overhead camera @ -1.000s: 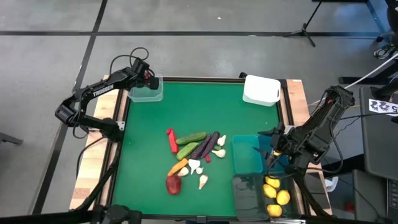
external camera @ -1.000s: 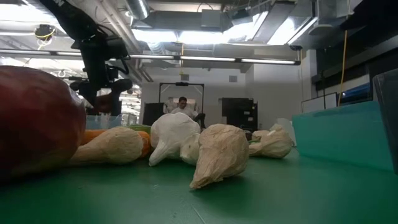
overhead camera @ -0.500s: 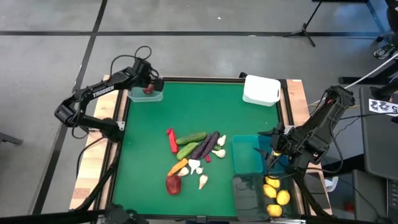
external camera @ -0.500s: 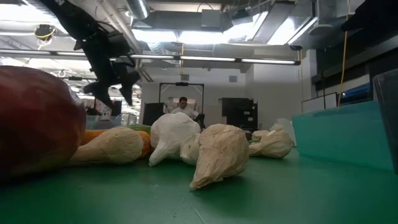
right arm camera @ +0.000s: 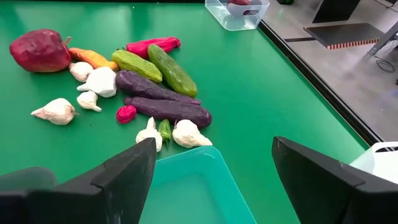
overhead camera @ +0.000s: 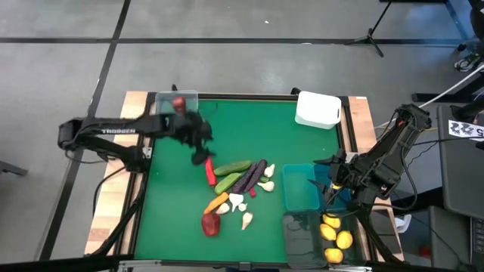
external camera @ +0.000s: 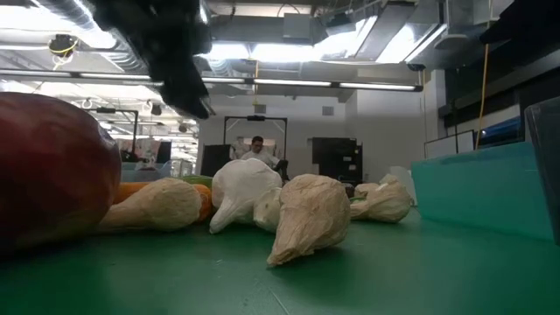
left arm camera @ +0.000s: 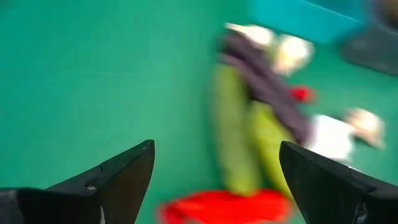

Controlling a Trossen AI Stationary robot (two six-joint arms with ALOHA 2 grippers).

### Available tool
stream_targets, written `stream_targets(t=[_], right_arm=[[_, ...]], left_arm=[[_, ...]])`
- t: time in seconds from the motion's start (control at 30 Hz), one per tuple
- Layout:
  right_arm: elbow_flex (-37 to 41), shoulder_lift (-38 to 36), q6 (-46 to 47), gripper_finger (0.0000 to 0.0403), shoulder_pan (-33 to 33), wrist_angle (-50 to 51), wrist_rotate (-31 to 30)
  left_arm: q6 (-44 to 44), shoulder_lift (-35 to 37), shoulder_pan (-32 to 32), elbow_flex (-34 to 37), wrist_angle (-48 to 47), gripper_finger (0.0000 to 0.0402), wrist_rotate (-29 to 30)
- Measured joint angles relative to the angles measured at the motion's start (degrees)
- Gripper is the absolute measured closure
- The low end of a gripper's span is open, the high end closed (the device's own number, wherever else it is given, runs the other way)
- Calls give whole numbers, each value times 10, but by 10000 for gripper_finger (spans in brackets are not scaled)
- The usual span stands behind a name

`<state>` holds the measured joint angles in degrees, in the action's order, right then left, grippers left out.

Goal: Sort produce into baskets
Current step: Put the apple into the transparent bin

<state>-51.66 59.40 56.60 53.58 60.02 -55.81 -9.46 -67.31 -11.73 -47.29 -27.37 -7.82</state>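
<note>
A green tabletop (overhead camera: 174,196) is seen from above, with one dark arm at each side. At the far left corner, behind the left pincer, stands a clear basket (overhead camera: 175,103) with one dark red round fruit (overhead camera: 178,103) inside it. The left pincer (overhead camera: 201,153) hangs over the mat with its fingers (left arm camera: 121,177) spread apart and nothing between them. Directly beside and just ahead of this pincer lies a long red pepper (overhead camera: 209,171), and beyond that, toward the right arm, are two green cucumbers (overhead camera: 232,168) and two purple eggplants (overhead camera: 252,174) lying side by side. Nearer the front edge from the left pincer are an orange carrot (overhead camera: 217,202), several white garlic pieces (overhead camera: 237,202) and a large dark red fruit (overhead camera: 211,223). A white basket (overhead camera: 318,109) sits at the far right corner. A teal basket (overhead camera: 302,187) lies between the produce pile and the right pincer (overhead camera: 333,180), just beside that pincer. The right pincer waits over the right edge of the tabletop, its fingers (right arm camera: 118,177) held wide apart and empty. In front of the right pincer, a dark smoky basket (overhead camera: 311,239) holds four yellow lemons (overhead camera: 334,233). In the level view a person (external camera: 256,150) shows far off in the room.
</note>
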Motion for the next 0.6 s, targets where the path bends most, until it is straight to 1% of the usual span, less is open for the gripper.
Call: stream_targets(t=[0.07,0.2,0.27,0.37,0.5,0.6], right_arm=[[0,0,0,84,0,0,0],[0,0,1,84,0,0,1],[0,0,0,84,0,0,10],[0,0,-4,84,0,0,19],[0,0,-15,84,0,0,26],[0,0,-15,84,0,1,32]], left_arm=[[-71,-1,75,0,1,61,36],[-283,-6,201,0,-8,61,127],[-383,-8,259,0,-7,61,153],[-510,-8,340,0,-6,61,193],[-652,-23,424,-13,-3,61,260],[-765,-49,454,-26,-9,61,258]])
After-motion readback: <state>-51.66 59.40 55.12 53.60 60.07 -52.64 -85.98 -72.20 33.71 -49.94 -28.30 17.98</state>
